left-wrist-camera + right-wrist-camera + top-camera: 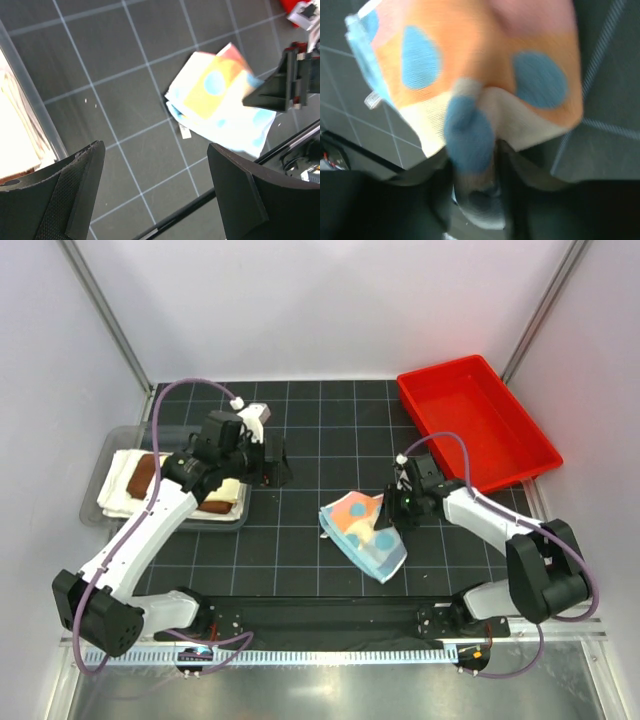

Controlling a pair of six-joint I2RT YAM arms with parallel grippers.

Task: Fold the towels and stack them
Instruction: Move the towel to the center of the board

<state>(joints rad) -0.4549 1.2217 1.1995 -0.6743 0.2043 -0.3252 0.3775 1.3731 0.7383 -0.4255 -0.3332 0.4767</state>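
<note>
The pastel multicoloured towel (362, 532) lies partly folded on the black grid mat, orange, cream and blue spotted. My right gripper (393, 512) is partly open at its right edge; the wrist view shows the cloth (470, 75) between the fingers. The towel also shows in the left wrist view (220, 100). My left gripper (272, 468) is open and empty, hovering above the mat to the right of the clear bin (110, 455). In the bin lies the cream-white towel (122, 485) with the brown towel (145, 475) on it, partly hidden by the left arm. The yellow towel is also in the bin, partly hidden.
A red tray (475, 420) stands at the back right, empty. The clear bin's wall (30, 95) runs along the left of the left wrist view. A black rail (320, 615) crosses the near edge between the arm bases.
</note>
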